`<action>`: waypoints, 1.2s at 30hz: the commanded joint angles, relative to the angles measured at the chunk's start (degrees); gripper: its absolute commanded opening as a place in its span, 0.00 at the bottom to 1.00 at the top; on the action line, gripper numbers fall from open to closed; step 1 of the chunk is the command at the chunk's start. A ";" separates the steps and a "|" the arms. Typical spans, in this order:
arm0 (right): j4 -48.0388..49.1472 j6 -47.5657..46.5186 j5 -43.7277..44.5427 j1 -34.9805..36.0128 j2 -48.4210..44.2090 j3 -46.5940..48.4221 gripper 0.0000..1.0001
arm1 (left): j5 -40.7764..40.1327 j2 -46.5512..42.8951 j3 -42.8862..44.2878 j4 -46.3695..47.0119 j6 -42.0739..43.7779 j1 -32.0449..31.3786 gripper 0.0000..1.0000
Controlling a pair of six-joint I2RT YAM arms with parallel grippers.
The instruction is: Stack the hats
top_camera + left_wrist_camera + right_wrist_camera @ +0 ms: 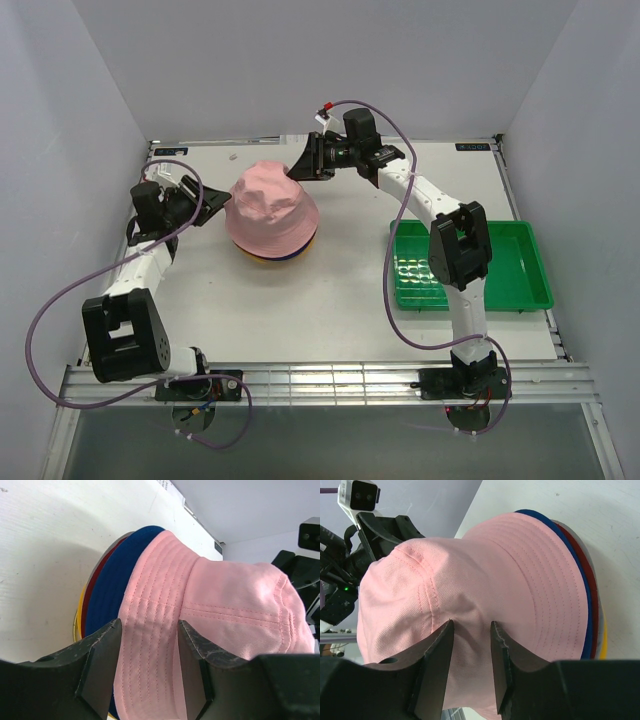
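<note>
The hats sit in one stack at the table's middle, with the pink hat (270, 205) on top. Under it, the brims of the blue hat (112, 580), dark red hat (94, 587), yellow hat (79, 616) and grey hat (600, 615) show as thin edges. My left gripper (212, 206) is at the stack's left side. It is open, with the pink brim (150, 645) lying between its fingers. My right gripper (298, 165) is at the stack's far side. It is open, and its fingertips (449, 626) press into the pink crown (485, 565), which puckers between them.
A green plastic tray (470, 305) lies at the right of the table, beside the right arm. White walls close in the back and both sides. Metal rails run along the near edge by the arm bases.
</note>
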 commanded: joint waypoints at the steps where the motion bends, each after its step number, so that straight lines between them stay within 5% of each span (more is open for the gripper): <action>1: 2.16 -0.26 -1.64 0.04 -0.35 2.64 0.42 | 3.19 0.82 -0.42 4.22 -0.53 0.57 0.59; 18: 2.08 -0.26 -1.64 0.04 -0.17 2.55 0.42 | 3.89 3.55 -1.56 5.45 0.44 1.19 0.61; 36: 2.43 -0.53 -1.47 -0.05 -0.61 1.68 0.42 | 8.90 2.76 -7.36 16.96 -8.87 1.63 0.59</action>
